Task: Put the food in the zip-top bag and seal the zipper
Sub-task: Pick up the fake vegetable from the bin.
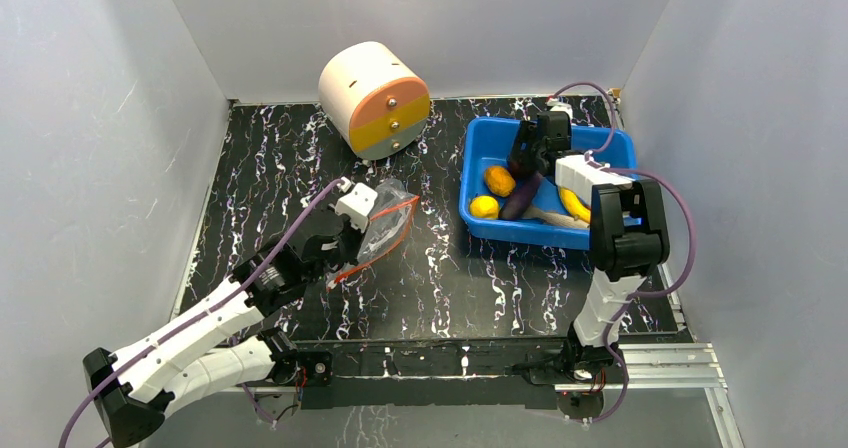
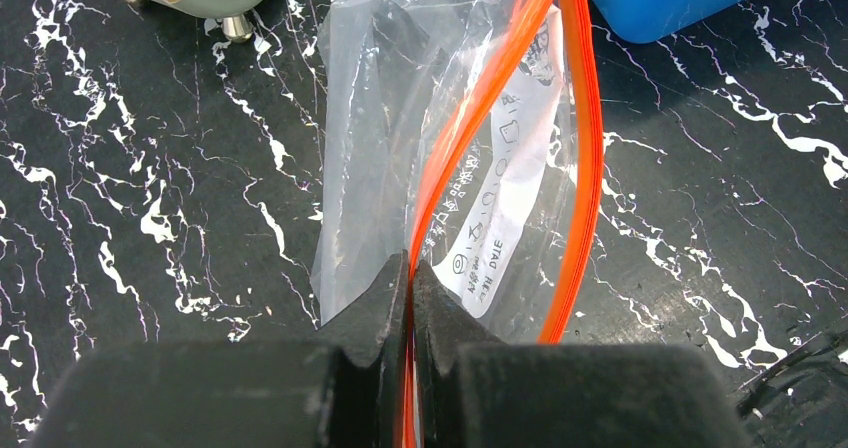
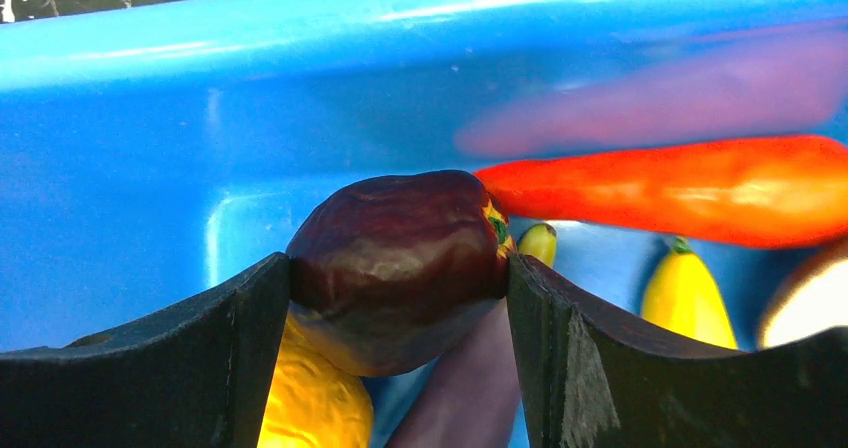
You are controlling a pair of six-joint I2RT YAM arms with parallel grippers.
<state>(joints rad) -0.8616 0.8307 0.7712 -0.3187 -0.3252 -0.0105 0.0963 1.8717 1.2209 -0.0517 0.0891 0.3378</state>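
Jaws of left gripper (image 1: 352, 240) pinched shut on zip-top bag (image 1: 386, 223), mid-table, left of blue bin (image 1: 478, 158); right gripper (image 1: 523, 166) down in bin.
Left wrist: zipper (image 2: 581, 118) gaping, bag seen empty.
Right wrist: dark brown piece (image 3: 400, 268) clamped between jaws, inside bin.
No food bagged; sealing left.

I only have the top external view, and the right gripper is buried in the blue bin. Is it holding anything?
Observer: Yes, the right gripper is shut on a dark brown round piece, one finger each side.
Operator: And the other arm?
Observer: The left gripper pinches one lip of the zipper; the other lip bows away, so the zip-top bag is open.
Operator: What's behind the brown piece?
Observer: A red pepper, lying in the blue bin.
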